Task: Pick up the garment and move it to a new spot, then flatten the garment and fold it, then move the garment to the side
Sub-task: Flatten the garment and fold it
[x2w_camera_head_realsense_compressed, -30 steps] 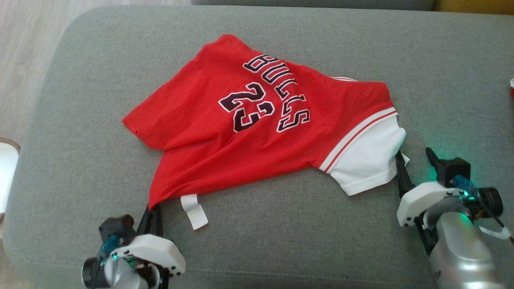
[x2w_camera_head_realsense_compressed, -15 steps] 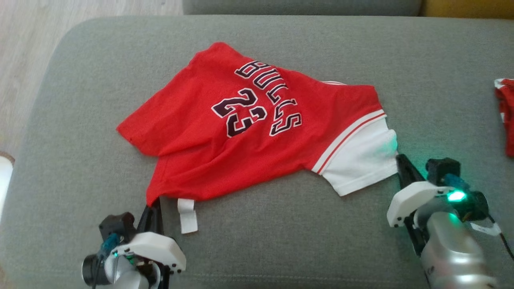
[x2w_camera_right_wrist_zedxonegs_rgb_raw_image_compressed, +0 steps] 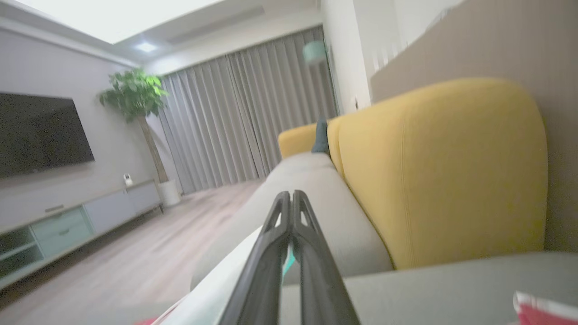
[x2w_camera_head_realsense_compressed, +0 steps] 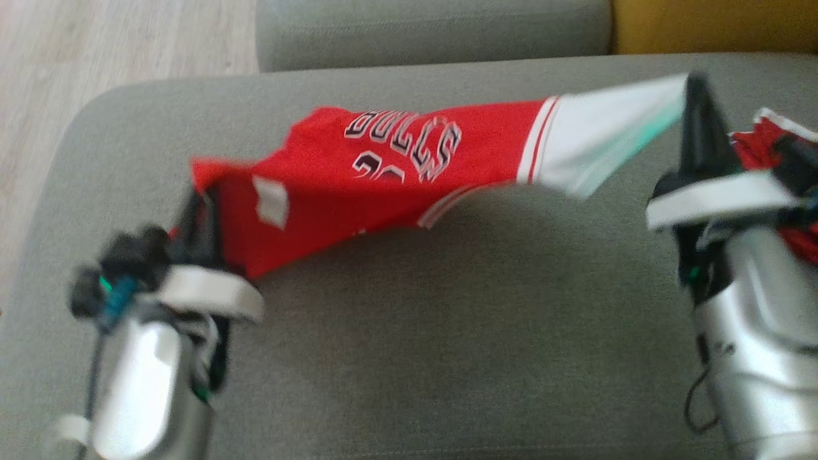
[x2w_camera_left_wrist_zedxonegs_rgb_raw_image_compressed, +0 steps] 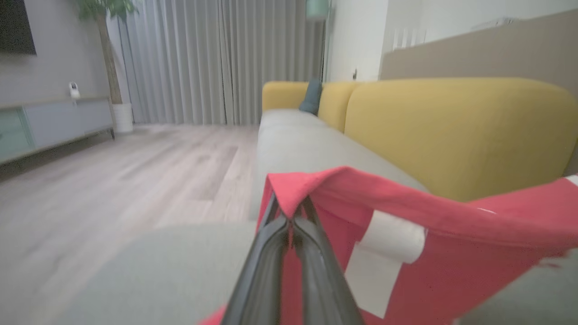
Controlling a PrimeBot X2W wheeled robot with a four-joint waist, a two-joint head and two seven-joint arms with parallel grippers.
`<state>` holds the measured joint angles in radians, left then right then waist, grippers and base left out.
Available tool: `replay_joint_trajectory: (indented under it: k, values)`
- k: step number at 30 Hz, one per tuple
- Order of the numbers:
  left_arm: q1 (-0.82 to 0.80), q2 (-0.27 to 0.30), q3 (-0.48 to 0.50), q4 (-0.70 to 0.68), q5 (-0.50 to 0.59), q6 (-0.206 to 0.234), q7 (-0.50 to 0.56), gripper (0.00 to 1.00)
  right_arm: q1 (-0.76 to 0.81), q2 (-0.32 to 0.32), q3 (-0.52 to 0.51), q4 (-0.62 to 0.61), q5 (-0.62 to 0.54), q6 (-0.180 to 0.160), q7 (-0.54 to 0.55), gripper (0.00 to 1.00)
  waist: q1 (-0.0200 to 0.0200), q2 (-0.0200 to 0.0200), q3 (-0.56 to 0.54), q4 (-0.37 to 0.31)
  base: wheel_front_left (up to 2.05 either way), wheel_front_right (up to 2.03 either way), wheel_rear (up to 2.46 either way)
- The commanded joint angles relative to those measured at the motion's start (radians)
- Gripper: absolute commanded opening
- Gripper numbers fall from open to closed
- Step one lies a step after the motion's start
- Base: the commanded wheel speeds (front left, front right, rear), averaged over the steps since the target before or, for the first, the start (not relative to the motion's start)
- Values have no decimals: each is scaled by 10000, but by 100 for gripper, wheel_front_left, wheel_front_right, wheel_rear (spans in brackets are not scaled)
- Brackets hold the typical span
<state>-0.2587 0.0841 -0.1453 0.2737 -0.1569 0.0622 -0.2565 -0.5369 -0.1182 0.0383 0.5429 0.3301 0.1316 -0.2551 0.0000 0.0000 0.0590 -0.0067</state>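
Note:
The garment [x2w_camera_head_realsense_compressed: 383, 172] is a red jersey with black lettering and a white sleeve, stretched in the air above the grey couch seat [x2w_camera_head_realsense_compressed: 447, 332]. My left gripper [x2w_camera_head_realsense_compressed: 199, 203] is shut on its red hem corner at the left; the left wrist view has that red cloth [x2w_camera_left_wrist_zedxonegs_rgb_raw_image_compressed: 451, 253] folded over my closed fingertips [x2w_camera_left_wrist_zedxonegs_rgb_raw_image_compressed: 289, 215], with a white tag [x2w_camera_left_wrist_zedxonegs_rgb_raw_image_compressed: 384, 253] beside them. My right gripper [x2w_camera_head_realsense_compressed: 696, 86] is shut on the white sleeve's edge at the right. In the right wrist view the white sleeve [x2w_camera_right_wrist_zedxonegs_rgb_raw_image_compressed: 216, 289] runs off to the left of my closed fingers [x2w_camera_right_wrist_zedxonegs_rgb_raw_image_compressed: 291, 207].
Another red and white cloth [x2w_camera_head_realsense_compressed: 773, 144] lies at the right, just behind my right wrist. A second grey seat cushion [x2w_camera_head_realsense_compressed: 434, 32] and a yellow backrest [x2w_camera_head_realsense_compressed: 716, 25] lie beyond. Wooden floor [x2w_camera_head_realsense_compressed: 96, 51] runs past the seat's left edge.
My right gripper has shut on the white sleeve. Both arms have risen and lifted the garment off the seat, pulling it taut between them. The head camera has shifted too.

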Motion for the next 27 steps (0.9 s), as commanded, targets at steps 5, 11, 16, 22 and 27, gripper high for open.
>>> replay_joint_trajectory:
  k: [5,11,16,22,27]
  values:
    - [-1933,1088,890,-1421,414,-260,-53,0,-1595,-732,735,-2045,1168,-9,-65,0,0,0,-381,-327,0,0,0]
    - [-3980,1962,1015,-2215,730,-538,519,0,-3328,-1497,667,-3165,1793,-9,314,0,0,0,-205,-254,0,0,0]
    - [-5584,2216,927,-1963,807,-652,1511,0,-4863,-1740,685,-2791,1678,-9,1253,0,0,0,794,-107,0,0,0]
    - [-7412,2075,414,136,1029,-814,1800,0,-6784,-1656,827,-684,719,-9,1535,0,0,0,2250,16,0,0,0]
    - [-9426,1884,329,1952,1434,-236,596,0,-8891,-1403,-381,1082,-582,-9,273,0,0,0,3086,13,0,0,0]
